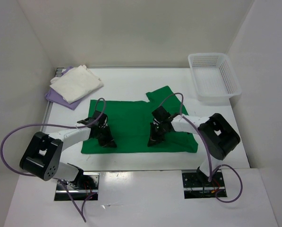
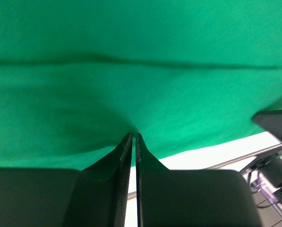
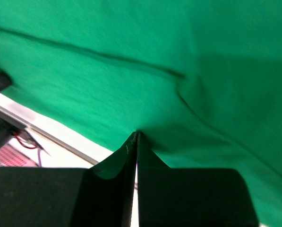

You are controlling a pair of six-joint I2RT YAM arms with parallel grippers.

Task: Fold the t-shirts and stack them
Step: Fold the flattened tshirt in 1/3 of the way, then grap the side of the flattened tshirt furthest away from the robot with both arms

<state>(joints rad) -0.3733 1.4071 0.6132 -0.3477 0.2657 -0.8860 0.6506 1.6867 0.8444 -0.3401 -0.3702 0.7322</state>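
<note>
The bright green t-shirt (image 1: pixel 131 124) lies spread flat across the middle of the table, one sleeve sticking out at the back right. My left gripper (image 1: pixel 107 142) is shut and empty, its tips at the shirt near the near left edge; in the left wrist view the gripper (image 2: pixel 133 136) meets puckered green cloth (image 2: pixel 141 71). My right gripper (image 1: pixel 152 140) is shut and empty at the shirt near its near edge, right of centre; the right wrist view shows the gripper (image 3: pixel 136 136) at a crease in the cloth (image 3: pixel 145 56). The cream white t-shirt (image 1: pixel 77 82) lies folded on the lavender purple t-shirt (image 1: pixel 59 98) at the back left.
A white plastic mesh basket (image 1: pixel 214 75) stands at the back right corner. White walls enclose the table on three sides. A strip of bare table runs along the near edge (image 1: pixel 145 160) in front of the green shirt.
</note>
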